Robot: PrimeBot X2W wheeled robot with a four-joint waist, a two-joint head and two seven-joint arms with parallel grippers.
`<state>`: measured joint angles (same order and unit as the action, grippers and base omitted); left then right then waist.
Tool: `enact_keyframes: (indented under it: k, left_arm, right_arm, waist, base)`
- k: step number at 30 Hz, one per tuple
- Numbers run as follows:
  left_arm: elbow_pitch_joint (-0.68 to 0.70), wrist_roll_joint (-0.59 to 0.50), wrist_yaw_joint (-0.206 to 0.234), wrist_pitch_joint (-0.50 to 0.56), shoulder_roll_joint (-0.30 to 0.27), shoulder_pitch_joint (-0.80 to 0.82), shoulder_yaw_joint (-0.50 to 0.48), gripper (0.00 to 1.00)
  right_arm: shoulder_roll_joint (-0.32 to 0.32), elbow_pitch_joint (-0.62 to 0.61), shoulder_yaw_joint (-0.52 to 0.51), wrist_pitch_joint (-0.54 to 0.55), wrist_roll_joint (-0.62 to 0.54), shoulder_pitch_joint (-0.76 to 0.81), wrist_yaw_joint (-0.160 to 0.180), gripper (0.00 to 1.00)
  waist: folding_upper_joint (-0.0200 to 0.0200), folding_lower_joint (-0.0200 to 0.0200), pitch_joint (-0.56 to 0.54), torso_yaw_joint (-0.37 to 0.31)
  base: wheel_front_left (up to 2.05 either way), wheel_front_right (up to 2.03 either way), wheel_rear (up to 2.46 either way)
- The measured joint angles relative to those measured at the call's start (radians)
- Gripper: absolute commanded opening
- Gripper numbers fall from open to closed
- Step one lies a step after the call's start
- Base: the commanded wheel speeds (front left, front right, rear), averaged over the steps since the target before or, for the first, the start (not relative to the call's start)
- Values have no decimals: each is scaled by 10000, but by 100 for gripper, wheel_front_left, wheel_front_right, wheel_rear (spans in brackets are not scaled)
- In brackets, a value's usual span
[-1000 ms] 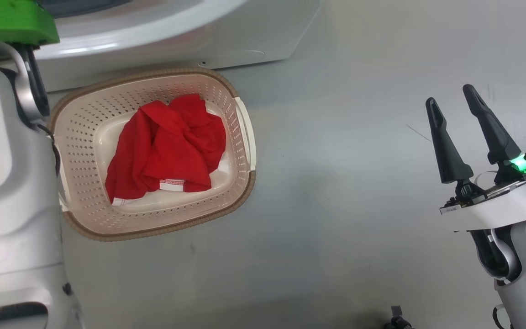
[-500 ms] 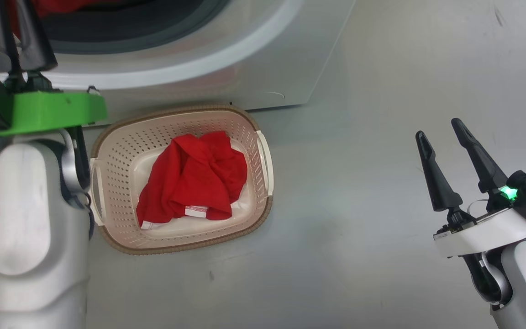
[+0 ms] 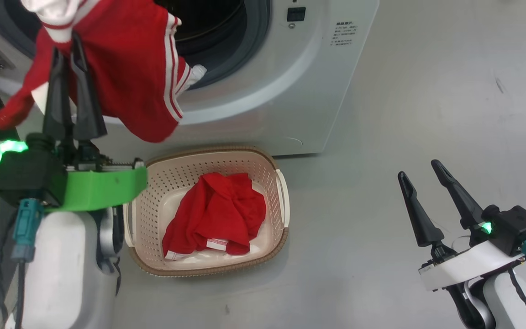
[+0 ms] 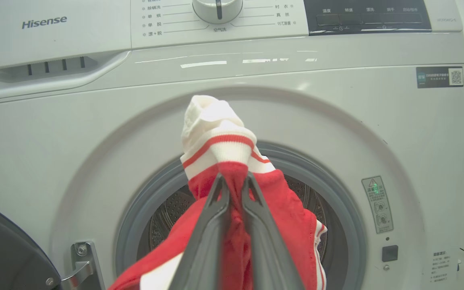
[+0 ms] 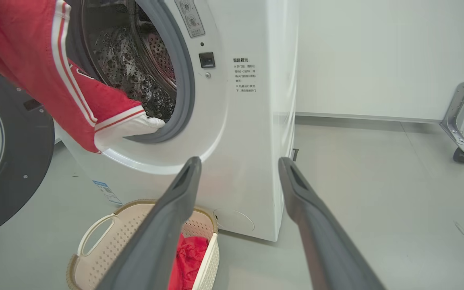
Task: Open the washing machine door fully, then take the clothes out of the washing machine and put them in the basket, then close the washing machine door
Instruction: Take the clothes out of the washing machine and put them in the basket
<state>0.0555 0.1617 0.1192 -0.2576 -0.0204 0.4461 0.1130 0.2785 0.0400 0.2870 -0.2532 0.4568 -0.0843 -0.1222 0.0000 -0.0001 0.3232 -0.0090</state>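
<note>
Head view: the camera has tipped up over the last second, so the basket [image 3: 213, 151] sits lower in the picture without having moved. It stands on the floor against the washing machine [image 3: 290, 91], with one red garment [image 3: 217, 214] already lying in it. The real change is that the left gripper [image 3: 65, 43], whose fingers were out of the picture a second ago, now stands in front of the opening. It is pinched narrow on a second striped garment [image 3: 126, 68] that hangs clear above the basket. The right gripper [image 3: 418, 169] hangs wide and empty over bare floor, as before.

Left wrist view: the fingers close tight on red cloth just below a white cuff [image 4: 216, 133], and the drum [image 4: 167, 209] lies behind.

Right wrist view: the door [image 5: 10, 161] is swung fully open. The other cuff [image 5: 135, 125] of the held garment still rests on the grey ring.

The second piece looks nearly free. It probably has to be lowered into the basket next, minding that trailing cuff, and the door is still to shut.
</note>
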Motion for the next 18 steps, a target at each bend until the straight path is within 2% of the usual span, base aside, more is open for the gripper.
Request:
enact_keyframes:
  k: [8,18]
  left_arm:
    - [105,543,0,0,-65,-1591,782,0]
    - [-809,1133,0,10,-123,-2471,1254,0]
  right_arm:
    - [-234,-10,178,0,-105,334,0,100]
    - [-267,-211,244,0,-192,335,0,100]
  waist:
    - [0,0,-710,269]
    - [0,0,-515,121]
  base:
    - [0,0,0]
    - [0,0,0]
